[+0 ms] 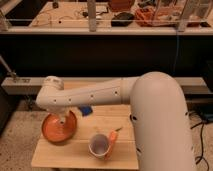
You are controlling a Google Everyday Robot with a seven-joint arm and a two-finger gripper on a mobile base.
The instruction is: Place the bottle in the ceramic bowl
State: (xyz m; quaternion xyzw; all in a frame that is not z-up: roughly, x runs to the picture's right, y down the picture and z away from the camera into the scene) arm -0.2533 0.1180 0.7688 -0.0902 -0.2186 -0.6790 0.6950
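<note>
The orange ceramic bowl (pixel 54 131) sits at the left end of the small wooden table (pixel 75 156). My white arm reaches in from the right, and the gripper (pixel 62 120) hangs straight down over the bowl's middle, its tip above the rim. A small whitish shape at the gripper's tip may be the bottle. I cannot separate it from the gripper itself.
A white cup (pixel 99 145) stands near the table's front middle, with an orange carrot-like item (pixel 113 137) leaning at its right. A small blue object (pixel 86 110) lies behind the bowl under my arm. A light wooden table with clutter runs along the back.
</note>
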